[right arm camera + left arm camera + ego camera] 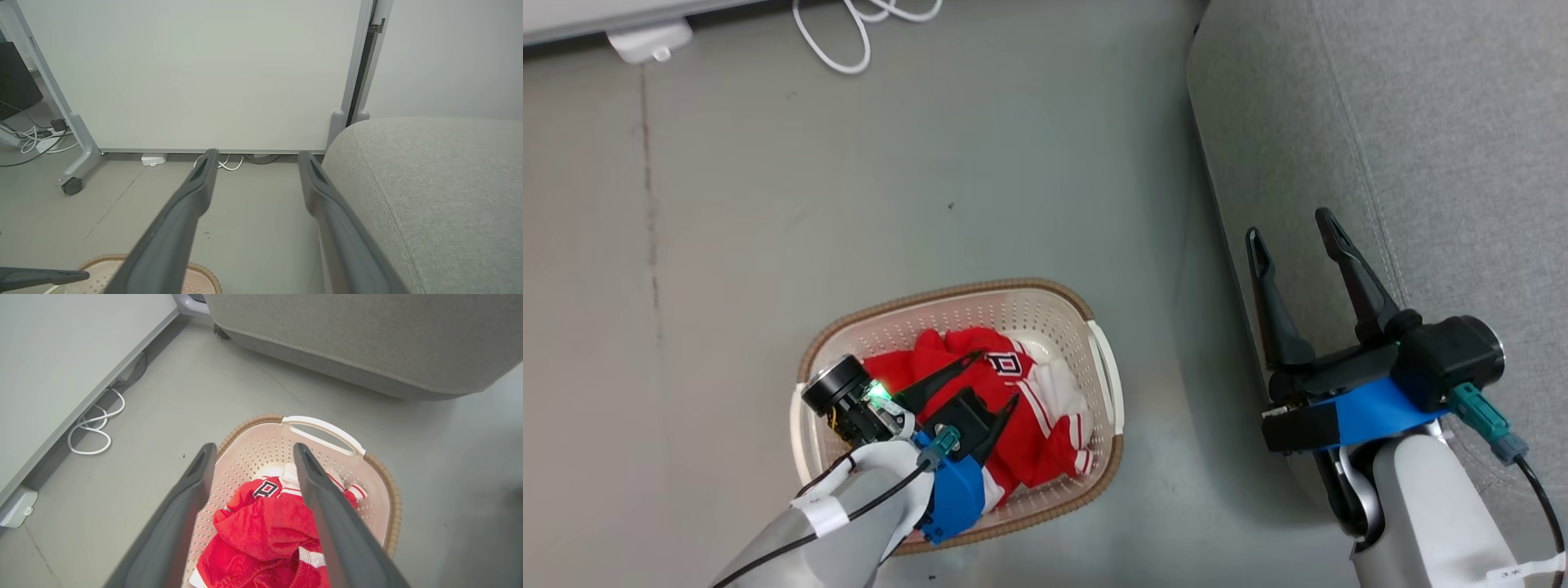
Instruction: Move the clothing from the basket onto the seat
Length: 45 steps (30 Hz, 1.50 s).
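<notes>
**A:** Bunched up as it is, the clothing (1029, 416) is red with white stripes, its dark-and-white emblem (1005, 364) facing up. It's in the basket (1045, 304) on the floor (849, 180).

**B:** Yep, the heap runs diagonally, upper left to lower right in the head view. Left fingers (935, 380) are spread wide over it, gripping nothing. Right fingers (1352, 265) are spread too, empty, by the seat (1421, 147).
</notes>
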Tool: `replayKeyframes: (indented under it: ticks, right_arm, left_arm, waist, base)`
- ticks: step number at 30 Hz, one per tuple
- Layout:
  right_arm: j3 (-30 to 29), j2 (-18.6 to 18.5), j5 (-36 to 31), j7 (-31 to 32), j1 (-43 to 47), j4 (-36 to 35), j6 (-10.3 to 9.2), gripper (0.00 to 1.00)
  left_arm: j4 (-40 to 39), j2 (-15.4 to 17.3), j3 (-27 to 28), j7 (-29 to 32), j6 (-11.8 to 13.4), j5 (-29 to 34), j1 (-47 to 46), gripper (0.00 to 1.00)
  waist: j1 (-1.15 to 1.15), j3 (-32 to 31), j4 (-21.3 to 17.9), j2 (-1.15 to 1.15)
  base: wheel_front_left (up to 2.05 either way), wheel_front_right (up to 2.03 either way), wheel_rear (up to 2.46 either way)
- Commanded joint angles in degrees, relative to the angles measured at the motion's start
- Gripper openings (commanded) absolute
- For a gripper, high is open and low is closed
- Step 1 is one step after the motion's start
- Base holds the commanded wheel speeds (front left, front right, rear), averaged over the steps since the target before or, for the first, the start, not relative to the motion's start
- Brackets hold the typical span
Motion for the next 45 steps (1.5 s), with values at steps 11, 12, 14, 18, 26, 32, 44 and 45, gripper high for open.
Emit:
replayKeyframes:
  ticks: [11,12,14,18,26,32,44,45]
  right_arm:
    - [1.8,-0.2,-1.2,-0.2,-5.8,-2.6,0.13,1.00]
    - [1.9,-0.2,-1.3,-0.2,-6.2,-2.8,0.13,1.00]
    - [2.0,-0.2,-1.3,-0.2,-6.9,-3.2,0.12,1.00]
    - [2.4,-0.2,-1.1,-0.2,-8.1,-3.8,0.12,1.00]
    - [2.6,-0.2,-0.6,-0.2,-9.4,-4.8,0.12,1.00]
    - [2.8,-0.2,-0.4,-0.2,-10.5,-5.6,0.12,1.00]
    - [2.2,-0.2,-0.5,-0.2,-10.9,-7.5,0.08,1.00]
    - [2.0,-0.2,-0.5,-0.2,-10.9,-7.8,0.08,1.00]
  left_arm:
    - [12.5,1.3,-21.0,1.2,0.0,-11.2,-10.3,1.00]
    - [13.0,1.5,-22.0,2.0,0.0,-11.7,-10.8,1.00]
    - [13.6,1.9,-23.2,3.8,0.0,-12.6,-11.6,1.00]
    - [13.8,2.9,-23.9,8.0,0.0,-12.7,-12.9,1.00]
    - [12.3,4.7,-24.0,15.7,0.0,-8.8,-12.8,1.00]
    - [10.3,6.4,-24.0,21.9,0.0,-8.6,-13.3,1.00]
    - [8.3,10.3,-24.0,28.0,0.0,-12.3,-16.3,1.00]
    - [8.2,10.5,-24.0,28.6,0.0,-12.9,-16.4,1.00]
  waist:
    - [-0.01,11.5,-2.9,0.00]
    - [-0.01,12.3,-3.1,0.00]
    - [-0.01,13.8,-3.4,0.00]
    - [-0.01,16.7,-4.1,0.00]
    - [-0.01,21.1,-5.2,0.00]
    - [-0.01,23.7,-5.9,0.00]
    - [-0.01,28.8,-7.2,0.00]
    - [-0.01,29.2,-7.3,0.00]
  base:
    - [0.00,0.00,0.00]
    - [0.00,0.00,0.00]
    - [0.00,0.00,0.00]
    - [0.00,0.00,0.00]
    - [0.00,0.00,0.00]
    - [0.00,0.00,0.00]
    - [0.00,0.00,0.00]
    - [0.00,0.00,0.00]
